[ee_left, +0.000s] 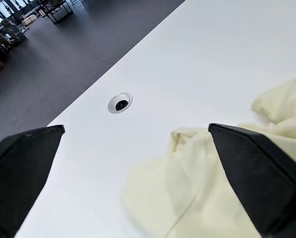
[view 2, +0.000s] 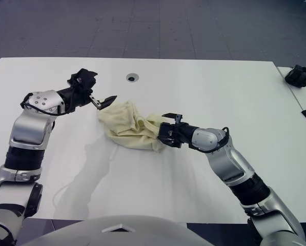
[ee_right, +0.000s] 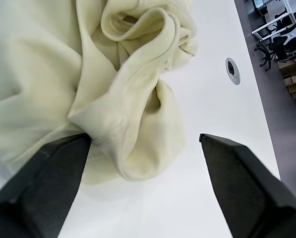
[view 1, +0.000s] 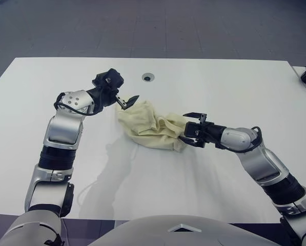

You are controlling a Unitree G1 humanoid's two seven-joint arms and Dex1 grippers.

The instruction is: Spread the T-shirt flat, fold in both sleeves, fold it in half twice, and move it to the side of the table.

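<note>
Pale yellow soft-cloth T-shirt (view 1: 147, 125): crumpled in a loose heap, not spread flat, no neat fold in it. Lies on the white table top (view 1: 219, 87) about mid-table, on the near side of the round cable hole (view 1: 148, 77) and apart from it. Cloth is bunched in thick rolls and deep creases; a stitched edge curls over into a loop. Sleeves and neck cannot be told apart.

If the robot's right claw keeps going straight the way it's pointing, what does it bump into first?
The crumpled yellow T-shirt. The right claw is open and points right at the bunched cloth. A fold seems to sit inside its opening already, so it would probably push into the shirt almost at once.
</note>
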